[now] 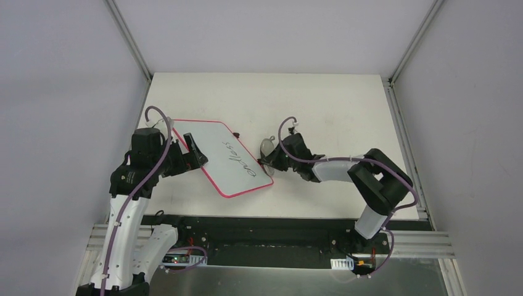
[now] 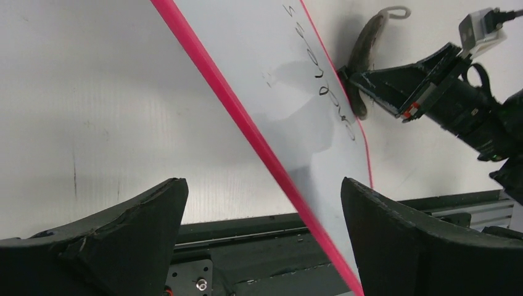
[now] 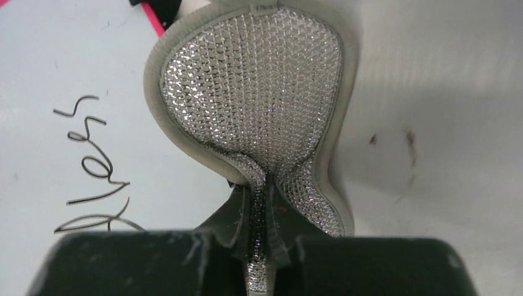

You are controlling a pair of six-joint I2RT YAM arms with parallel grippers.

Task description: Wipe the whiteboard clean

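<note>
Red-framed whiteboard (image 1: pixel 216 163) lies diagonal, long axis far-left to near-right.

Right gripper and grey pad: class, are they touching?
Touching. The right wrist view shows the right gripper pinching the narrow end of the grey pad.

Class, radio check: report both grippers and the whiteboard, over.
Left gripper open, fingers straddling whiteboard edge. Right gripper shut on grey pad. Writing unerased. No obstruction seen.

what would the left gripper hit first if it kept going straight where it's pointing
Probably the whiteboard: its red frame runs slantwise between the open left gripper's fingers, right ahead. Depth is unclear, so it could pass just over the edge.
</note>
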